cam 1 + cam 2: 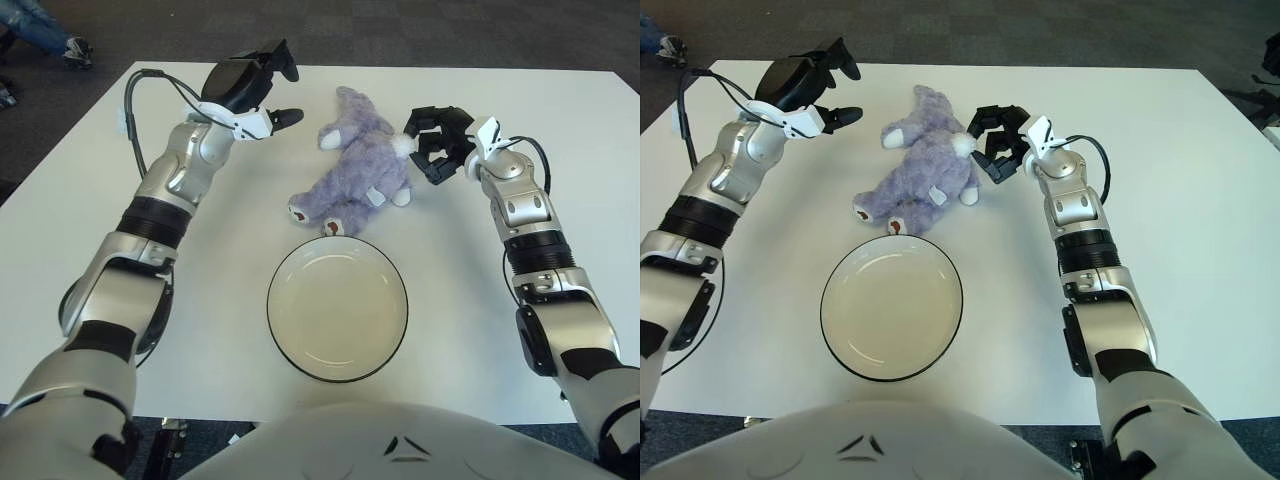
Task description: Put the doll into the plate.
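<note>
The purple plush doll lies on its side on the white table, just beyond the plate. The empty cream plate with a dark rim sits near the table's front centre. My left hand hovers to the left of the doll's head, a clear gap away, fingers spread and holding nothing. My right hand is at the doll's right side. Its black fingertips touch the doll's white fluffy pompom without closing on it.
A black cable loops off my left forearm. The table's far edge runs just behind the doll, with dark carpet beyond it. A person's shoe shows at the top left, off the table.
</note>
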Motion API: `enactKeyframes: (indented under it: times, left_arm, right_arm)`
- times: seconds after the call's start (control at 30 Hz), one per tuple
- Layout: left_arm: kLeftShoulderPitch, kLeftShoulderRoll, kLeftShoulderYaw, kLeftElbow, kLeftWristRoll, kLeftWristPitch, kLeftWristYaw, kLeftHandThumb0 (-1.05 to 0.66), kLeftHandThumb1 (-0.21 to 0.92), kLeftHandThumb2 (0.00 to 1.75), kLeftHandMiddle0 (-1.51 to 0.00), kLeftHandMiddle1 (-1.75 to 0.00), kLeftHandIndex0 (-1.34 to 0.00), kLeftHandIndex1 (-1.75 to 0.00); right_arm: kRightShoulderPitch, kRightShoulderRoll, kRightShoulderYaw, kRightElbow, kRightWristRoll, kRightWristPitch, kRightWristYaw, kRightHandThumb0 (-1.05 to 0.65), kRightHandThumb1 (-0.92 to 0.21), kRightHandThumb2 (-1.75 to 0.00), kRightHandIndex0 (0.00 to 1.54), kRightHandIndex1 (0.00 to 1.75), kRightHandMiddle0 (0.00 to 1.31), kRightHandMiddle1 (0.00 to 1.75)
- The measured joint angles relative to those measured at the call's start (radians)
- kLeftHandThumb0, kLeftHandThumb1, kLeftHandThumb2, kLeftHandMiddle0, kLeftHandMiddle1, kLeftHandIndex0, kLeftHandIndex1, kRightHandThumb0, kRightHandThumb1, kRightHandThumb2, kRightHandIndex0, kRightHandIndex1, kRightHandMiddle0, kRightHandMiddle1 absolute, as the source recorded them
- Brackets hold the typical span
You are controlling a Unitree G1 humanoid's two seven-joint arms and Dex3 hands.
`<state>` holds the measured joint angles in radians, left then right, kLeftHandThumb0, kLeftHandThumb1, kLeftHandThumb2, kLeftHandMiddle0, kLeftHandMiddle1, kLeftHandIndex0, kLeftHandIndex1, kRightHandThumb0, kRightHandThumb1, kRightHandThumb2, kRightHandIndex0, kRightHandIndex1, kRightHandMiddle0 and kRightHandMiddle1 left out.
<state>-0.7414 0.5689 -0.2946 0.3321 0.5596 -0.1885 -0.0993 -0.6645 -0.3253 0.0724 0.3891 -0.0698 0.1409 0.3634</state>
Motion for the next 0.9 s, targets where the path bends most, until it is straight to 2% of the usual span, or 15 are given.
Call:
enactKeyframes:
  times: [0.2, 0.3, 0.6, 0.9]
  left_arm:
    - [0.038, 0.07, 0.004, -0.138, -0.03, 0.082, -0.247, -1.05, 0.92, 0.91, -0.33, -1.09, 0.0, -1.23]
    - [0.05, 0.092, 0.013, -0.175, -0.042, 0.1, -0.316, -1.05, 0.92, 0.92, -0.33, -1.09, 0.0, -1.19]
    - [0.147, 0.128, 0.052, -0.246, -0.049, 0.096, -0.353, -1.04, 0.92, 0.92, -0.3, -1.16, 0.0, -1.04]
    - [0.23, 0.076, 0.056, -0.255, -0.105, 0.093, -0.356, -1.0, 0.92, 0.79, -0.25, -1.14, 0.0, -0.96]
  right_arm:
    - [0.0, 0.0, 0.0, 0.011, 0.0, -0.019, -0.002, -0.01, -0.08, -1.46, 0.75, 1.75, 0.8, 1.36]
    - [0.0, 0.0, -0.002, 0.019, 0.0, -0.027, -0.009, -0.01, -0.08, -1.46, 0.75, 1.75, 0.8, 1.36]
    - [-0.001, -0.001, -0.003, 0.04, -0.002, -0.048, -0.017, -0.01, -0.07, -1.46, 0.75, 1.75, 0.83, 1.33]
    - [-0.001, -0.001, -0.001, 0.06, -0.032, -0.073, -0.043, -0.01, -0.08, -1.46, 0.74, 1.75, 0.79, 1.38]
